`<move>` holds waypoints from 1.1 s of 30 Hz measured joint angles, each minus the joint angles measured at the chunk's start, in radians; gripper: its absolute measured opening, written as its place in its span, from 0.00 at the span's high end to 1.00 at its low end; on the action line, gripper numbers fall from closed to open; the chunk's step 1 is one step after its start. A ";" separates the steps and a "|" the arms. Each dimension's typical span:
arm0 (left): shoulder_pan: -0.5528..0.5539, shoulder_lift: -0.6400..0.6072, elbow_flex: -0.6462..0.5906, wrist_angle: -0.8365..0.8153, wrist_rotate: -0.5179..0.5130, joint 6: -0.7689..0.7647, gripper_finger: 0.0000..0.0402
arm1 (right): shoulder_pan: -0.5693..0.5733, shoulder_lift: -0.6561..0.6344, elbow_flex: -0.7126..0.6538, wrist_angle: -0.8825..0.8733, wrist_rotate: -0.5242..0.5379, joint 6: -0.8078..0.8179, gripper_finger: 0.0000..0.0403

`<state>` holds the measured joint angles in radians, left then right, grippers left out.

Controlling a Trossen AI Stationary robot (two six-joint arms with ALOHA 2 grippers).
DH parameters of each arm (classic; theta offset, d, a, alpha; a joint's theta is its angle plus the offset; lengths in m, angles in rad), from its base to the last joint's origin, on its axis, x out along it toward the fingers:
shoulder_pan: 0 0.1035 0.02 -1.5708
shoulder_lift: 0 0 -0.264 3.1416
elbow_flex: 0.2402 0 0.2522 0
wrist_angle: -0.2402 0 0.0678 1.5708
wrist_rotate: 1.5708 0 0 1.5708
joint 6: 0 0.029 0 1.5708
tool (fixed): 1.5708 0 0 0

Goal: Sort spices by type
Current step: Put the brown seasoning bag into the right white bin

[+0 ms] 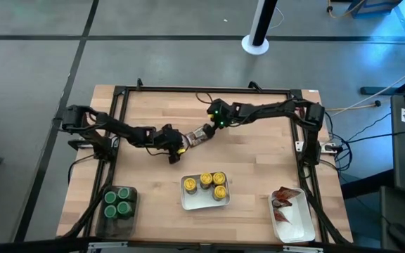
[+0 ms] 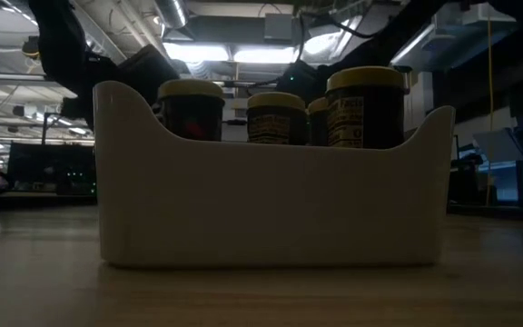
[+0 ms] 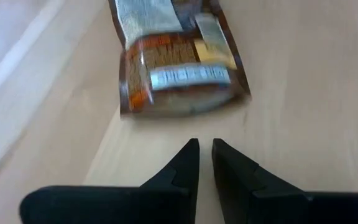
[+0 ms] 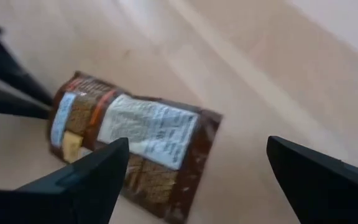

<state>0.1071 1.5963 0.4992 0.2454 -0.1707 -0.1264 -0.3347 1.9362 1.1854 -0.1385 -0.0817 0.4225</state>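
Centrally, a white rectangular tray (image 1: 186,199) holds four yellow-capped jars (image 1: 213,185); a dark translucent bin (image 1: 105,225) holds four green-capped jars (image 1: 118,202); another white tray (image 1: 301,228) holds red-orange packets (image 1: 284,199). One brown-orange packet (image 3: 176,59) lies flat on the wooden tabletop (image 1: 252,158), between the closed left hand (image 3: 205,149) and the wide-open right hand (image 4: 197,155).

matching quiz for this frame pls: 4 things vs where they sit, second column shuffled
Things:
1. yellow-cap jars
2. green-cap jars
3. loose packet
4. left gripper

Places or states:
A. lying flat on the bare table between the two grippers
B. in the dark bin at the table's front left corner
C. shut, just short of the loose packet
D. in the white tray at the table's front middle

Pairs: 1-D, 2-B, 3-A, 4-C
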 joint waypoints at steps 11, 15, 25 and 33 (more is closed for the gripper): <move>0.029 -0.104 -0.001 0.087 -0.001 0.030 0.90 | 0.001 -0.001 0.000 0.009 0.003 -0.016 0.06; 0.050 -0.028 -0.002 0.143 -0.004 0.034 0.90 | 0.001 -0.001 0.000 0.011 0.003 -0.019 0.06; 0.052 0.030 -0.001 0.220 -0.004 0.033 0.90 | 0.001 0.009 0.001 0.014 0.002 -0.028 0.06; 0.053 0.050 0.000 0.249 -0.005 0.046 0.90 | 0.000 0.036 0.001 0.004 -0.008 -0.029 0.06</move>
<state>0.1597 1.6461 0.4992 0.4949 -0.1753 -0.0806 -0.3344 1.9726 1.1868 -0.1345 -0.0896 0.3939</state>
